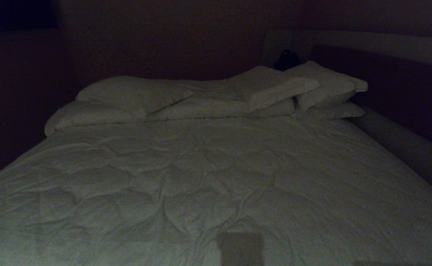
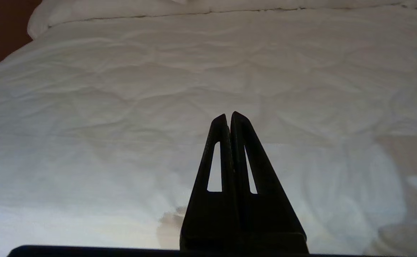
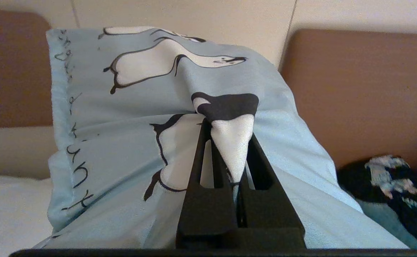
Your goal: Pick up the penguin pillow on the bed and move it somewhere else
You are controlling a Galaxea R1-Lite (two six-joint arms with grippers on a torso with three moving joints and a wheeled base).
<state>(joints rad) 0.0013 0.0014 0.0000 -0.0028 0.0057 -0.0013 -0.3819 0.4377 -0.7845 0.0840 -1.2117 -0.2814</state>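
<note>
The penguin pillow (image 3: 130,117) shows only in the right wrist view: pale blue cloth with black-and-white penguins and handwritten text along one edge. My right gripper (image 3: 228,132) is shut on a pinched fold of its cover, and the pillow stands up in front of the wall. The bed (image 1: 216,177), under a wrinkled white quilted duvet, fills the head view, where neither arm nor the penguin pillow shows. In the left wrist view my left gripper (image 2: 229,116) is shut and holds nothing, pointing out over the duvet (image 2: 122,89).
Plain white pillows (image 1: 134,94) lie stacked along the head of the bed, more of them at the right (image 1: 326,83). A dark object (image 1: 286,60) sits behind them. The padded frame (image 1: 404,144) runs down the right side. A dark bundle (image 3: 390,182) lies beside the brown headboard panel (image 3: 365,92).
</note>
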